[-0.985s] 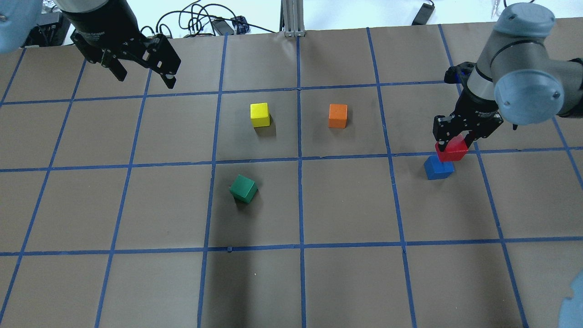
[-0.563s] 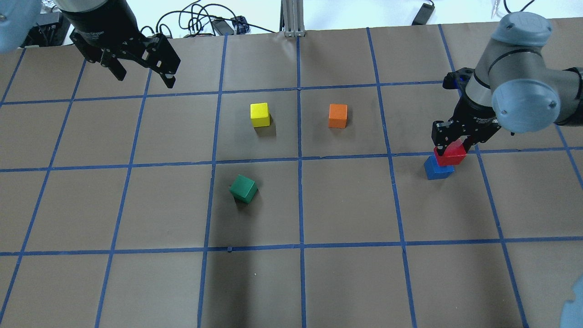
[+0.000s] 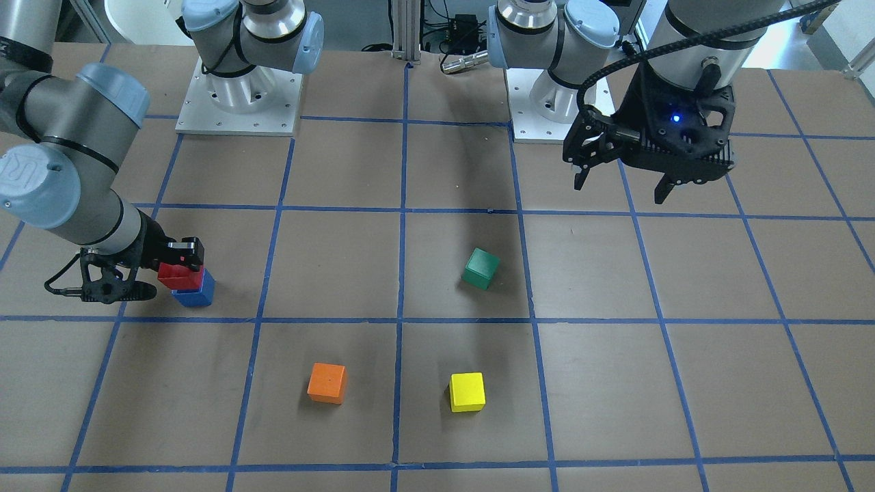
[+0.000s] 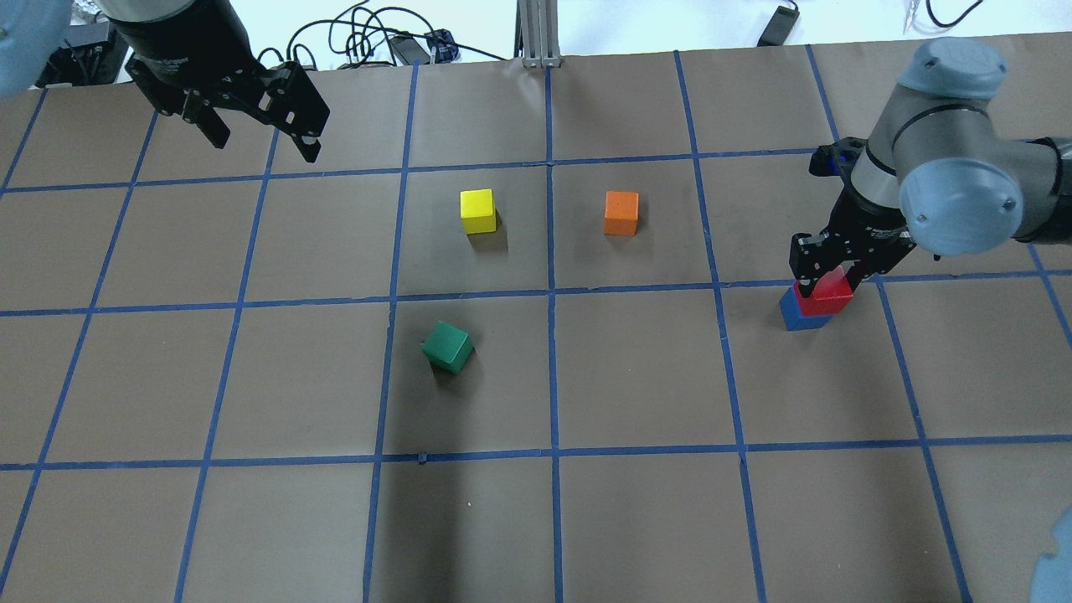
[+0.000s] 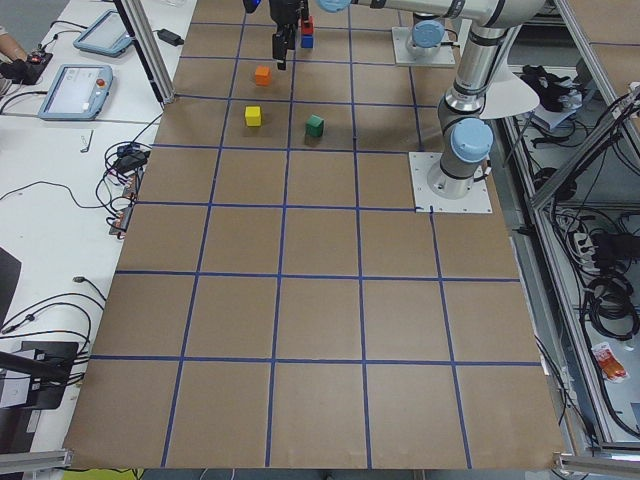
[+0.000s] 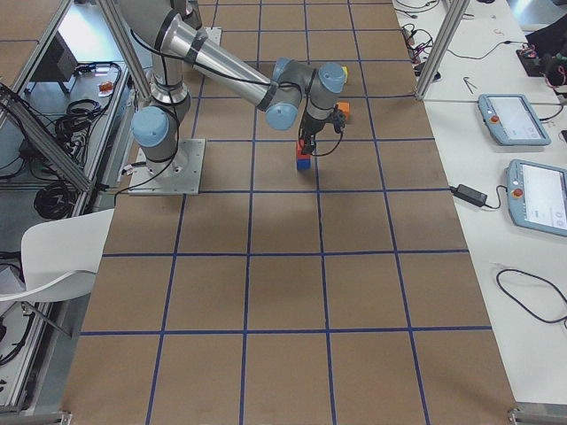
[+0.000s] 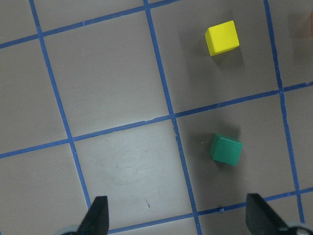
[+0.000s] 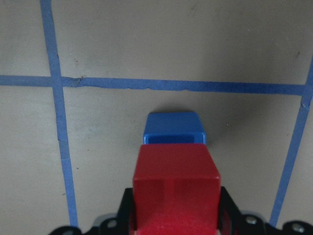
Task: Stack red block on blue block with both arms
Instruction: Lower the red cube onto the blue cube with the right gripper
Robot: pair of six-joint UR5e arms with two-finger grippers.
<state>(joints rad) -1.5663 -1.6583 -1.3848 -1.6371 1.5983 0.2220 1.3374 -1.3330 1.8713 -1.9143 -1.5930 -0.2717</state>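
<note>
While the right gripper [image 4: 829,279] is clamped on the red block [image 4: 831,293], that block sits on or just above the blue block [image 4: 794,318] at the robot's right; whether the faces touch cannot be told. The step in hand is placement. The next move calls for settling the block squarely, then parting the fingers without nudging the stack. The left gripper [image 4: 265,144] hangs with fingers apart, holding nothing, well away.

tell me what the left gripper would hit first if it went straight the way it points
Most likely bare table paper near a blue tape line, judging by the left gripper wrist view. The green block sits off to one side, though depth is unclear.
</note>
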